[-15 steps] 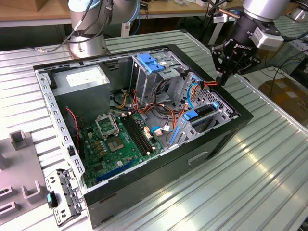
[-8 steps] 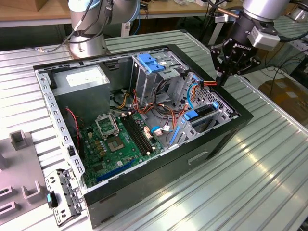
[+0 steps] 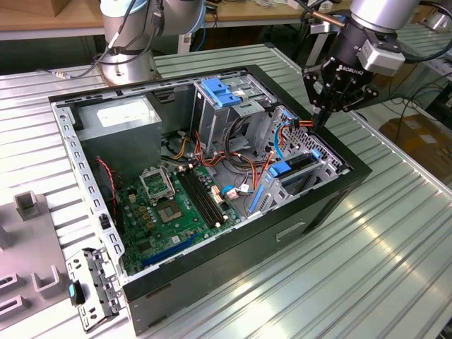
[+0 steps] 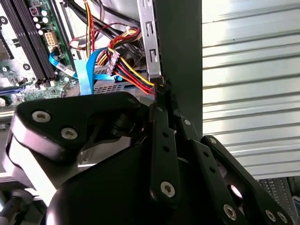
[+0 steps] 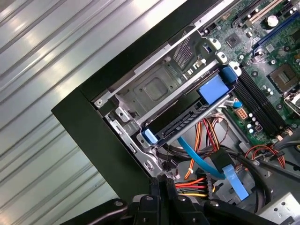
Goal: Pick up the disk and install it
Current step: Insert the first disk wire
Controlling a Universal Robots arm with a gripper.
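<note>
Hovering just beside the drive cage [image 5: 154, 89], the gripper [image 3: 317, 119] has its fingers nearly closed, with red-and-yellow wires caught between them. The tips sit against the red-and-yellow cable bundle [image 4: 126, 70] that runs along the cage's end.

And the disk [image 5: 183, 121]? It's lying inside that cage, one dark long edge showing, a blue rail end poking out at the cage's mouth.

By my reckoning this is a stiff metal slab with a bit of heft and smooth, slippery faces, and it won't like a knock. The sensible hold is across its long sides on the plastic rails, clear of the connector end.

Plenty is hidden, though. The cage's grey plate covers the disk's top face, so no label is on show. I can't tell whether it's pushed fully home. Its connector end sits behind the wiring, and whether the blue flat cable [image 5: 201, 161] beside the cage is plugged into it, I can't say.
</note>
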